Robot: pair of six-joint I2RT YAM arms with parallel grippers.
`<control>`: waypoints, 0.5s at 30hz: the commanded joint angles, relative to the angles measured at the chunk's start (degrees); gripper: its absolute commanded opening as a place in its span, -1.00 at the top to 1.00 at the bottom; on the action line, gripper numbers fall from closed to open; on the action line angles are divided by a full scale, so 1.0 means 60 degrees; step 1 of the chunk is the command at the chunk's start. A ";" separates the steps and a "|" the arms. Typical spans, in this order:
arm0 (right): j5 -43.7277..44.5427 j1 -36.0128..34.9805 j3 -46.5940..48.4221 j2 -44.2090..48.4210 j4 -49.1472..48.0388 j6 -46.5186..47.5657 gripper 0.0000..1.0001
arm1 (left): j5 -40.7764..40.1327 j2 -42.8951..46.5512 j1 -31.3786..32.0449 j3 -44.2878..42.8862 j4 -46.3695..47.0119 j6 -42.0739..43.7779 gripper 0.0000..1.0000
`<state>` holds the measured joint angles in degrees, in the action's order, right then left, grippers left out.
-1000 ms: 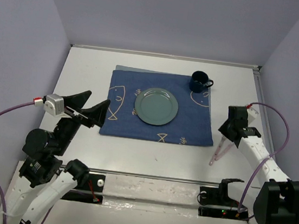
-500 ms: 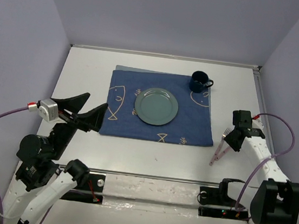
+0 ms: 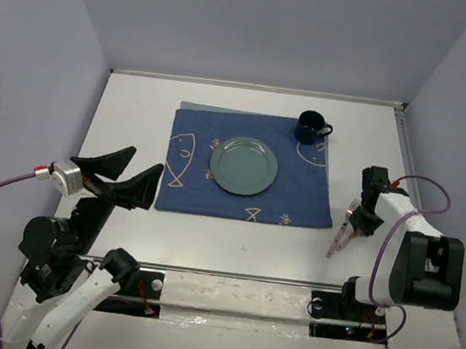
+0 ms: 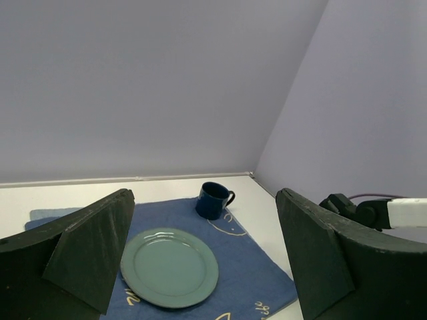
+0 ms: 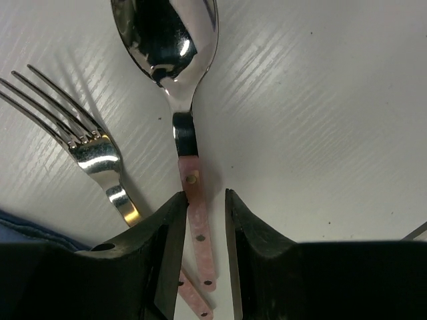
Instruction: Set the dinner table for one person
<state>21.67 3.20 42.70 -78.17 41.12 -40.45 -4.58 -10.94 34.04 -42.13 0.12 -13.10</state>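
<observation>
Dinner table (image 3: 138,112): the white top fills the floor between the lilac walls (image 3: 24,72), running from the arms' bases to the far wall, and everything else lies on it.

On the left, the left gripper (image 3: 148,159) hangs above the table's near left part, just beside the left edge of the cloth (image 3: 189,186). Its two dark fingers are spread wide, with nothing between them, and they point toward the middle of the table.

The dark blue cloth with pale fish drawings lies flat at the middle of the table. A round green plate (image 3: 243,165) sits on it, near its centre. A dark blue mug (image 3: 310,127) stands upright at the cloth's far right corner, its handle turned to the right.

Right of the cloth, on bare table, a fork (image 5: 87,143) and a spoon (image 5: 167,33) lie close together. Both have pink handles, and the spoon's bowl faces up.

The right gripper (image 5: 203,200) is down over the two. Its fingers stand narrow, one on each side of the spoon's pink handle. Whether they press on the handle I cannot tell; the spoon lies on the table.
</observation>
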 commanded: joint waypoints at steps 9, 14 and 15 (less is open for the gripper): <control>-0.0288 0.0199 0.0398 -0.1239 -0.0614 0.0062 0.37 | -0.0043 0.0124 0.0142 -0.0244 0.0375 0.0148 -0.98; 0.0342 0.0287 0.0617 -0.1034 -0.0468 0.0047 0.73 | -0.0057 0.0197 0.0156 -0.0259 0.0375 0.0162 -0.98; 0.0575 0.0287 0.0647 -0.0990 -0.0366 0.0047 0.80 | -0.0072 0.0197 0.0142 -0.0244 0.0375 0.0162 -0.98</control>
<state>20.60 4.14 45.04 -84.29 39.03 -39.79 -4.71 -10.63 34.59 -42.13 0.08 -13.10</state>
